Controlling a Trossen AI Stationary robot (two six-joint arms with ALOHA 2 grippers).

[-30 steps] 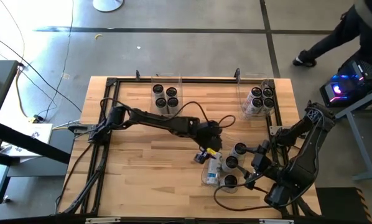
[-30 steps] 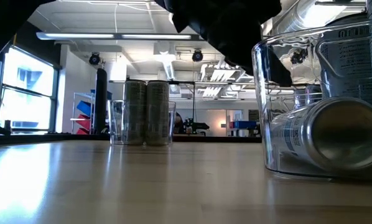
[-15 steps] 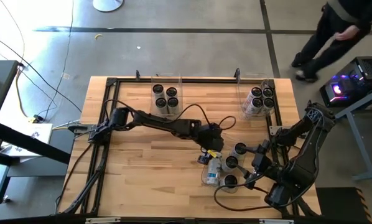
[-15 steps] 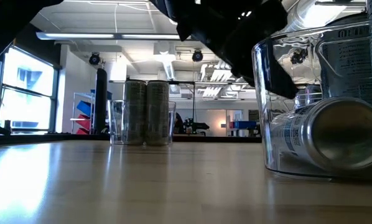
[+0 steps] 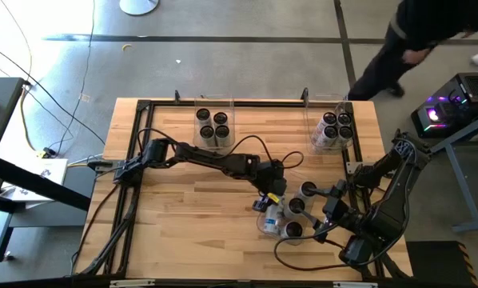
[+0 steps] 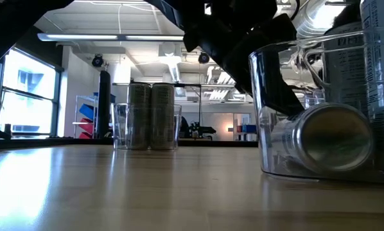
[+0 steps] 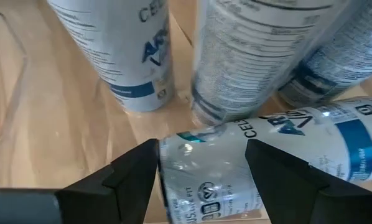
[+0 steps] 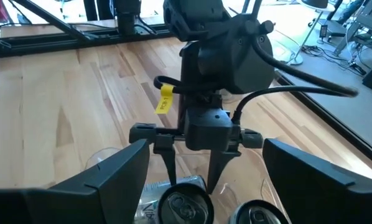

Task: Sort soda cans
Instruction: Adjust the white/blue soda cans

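A clear bin (image 5: pixel 262 226) near the table's front right holds three upright soda cans (image 5: pixel 294 208) and one soda can (image 5: pixel 271 220) lying on its side. My left gripper (image 5: pixel 269 200) reaches slanting down into the bin and is part open at the lying can (image 7: pixel 201 186). In the low view that can (image 6: pixel 327 138) rests on the bin's floor with its round end showing. My right gripper (image 5: pixel 325 211) hangs open just right of the bin and holds nothing. My left gripper holds its two fingers parted at the lying can's far end (image 7: pixel 173 163). The fingers slant down from the table's far left and lie across the can. The can lies on its side on the bin's floor.
Four cans (image 5: pixel 213 126) stand in a clear bin at the far middle. Several more cans (image 5: pixel 333 128) stand in a bin at the far right corner. A black frame (image 5: pixel 143 108) runs along the table's edges. A person (image 5: pixel 431 36) walks beyond the far right corner.
My left gripper has gone down into the near bin onto the lying can. The bin, with its cans, has slid a little toward the table's left. The person behind the table has walked along.
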